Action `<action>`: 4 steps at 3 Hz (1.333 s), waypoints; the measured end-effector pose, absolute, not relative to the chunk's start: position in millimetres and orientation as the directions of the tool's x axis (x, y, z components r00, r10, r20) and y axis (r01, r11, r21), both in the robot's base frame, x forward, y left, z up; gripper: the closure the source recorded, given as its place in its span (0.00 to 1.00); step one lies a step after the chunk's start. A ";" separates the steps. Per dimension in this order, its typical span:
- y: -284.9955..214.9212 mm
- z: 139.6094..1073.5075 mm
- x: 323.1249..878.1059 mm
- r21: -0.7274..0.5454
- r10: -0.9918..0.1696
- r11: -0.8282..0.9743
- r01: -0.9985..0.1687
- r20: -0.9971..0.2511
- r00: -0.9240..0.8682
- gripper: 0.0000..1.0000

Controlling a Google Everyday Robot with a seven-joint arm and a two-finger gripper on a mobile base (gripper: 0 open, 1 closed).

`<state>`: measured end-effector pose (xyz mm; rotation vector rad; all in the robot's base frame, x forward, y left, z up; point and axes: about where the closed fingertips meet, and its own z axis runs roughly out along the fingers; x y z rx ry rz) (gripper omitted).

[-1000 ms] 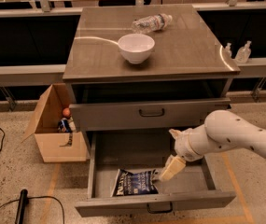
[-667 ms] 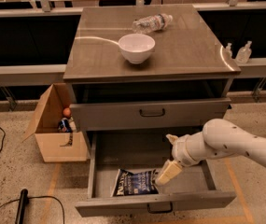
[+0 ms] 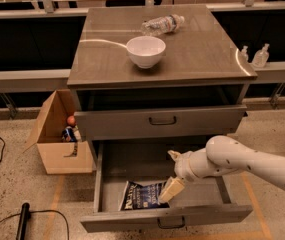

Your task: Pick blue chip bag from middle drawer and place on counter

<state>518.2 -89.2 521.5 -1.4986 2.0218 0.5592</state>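
Observation:
The blue chip bag (image 3: 141, 196) lies flat at the front left of the open middle drawer (image 3: 208, 215), its white lettering facing up. My gripper (image 3: 170, 189) reaches down into the drawer from the right on a white arm (image 3: 242, 163). Its beige tip is at the bag's right edge, touching or just above it. The counter (image 3: 202, 51) is the glossy grey-brown top of the cabinet, well above the gripper.
A white bowl (image 3: 145, 50) and a clear water bottle (image 3: 163, 24) lying on its side sit on the counter. A shut drawer (image 3: 159, 121) is directly above the open one. An open cardboard box (image 3: 57, 136) stands on the floor left. A cable (image 3: 24, 219) lies on the floor.
My gripper has moved left and slightly down inside the drawer, closing in on the bag's right edge. The bag has not moved.

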 end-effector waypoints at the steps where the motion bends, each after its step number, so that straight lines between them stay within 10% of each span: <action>1: -72.4 513.6 534.3 -0.005 -0.715 0.277 -0.961 -0.669 -0.203 0.00; 4: -33.8 475.8 559.1 -0.069 -0.713 0.184 -0.981 -0.696 -0.085 0.00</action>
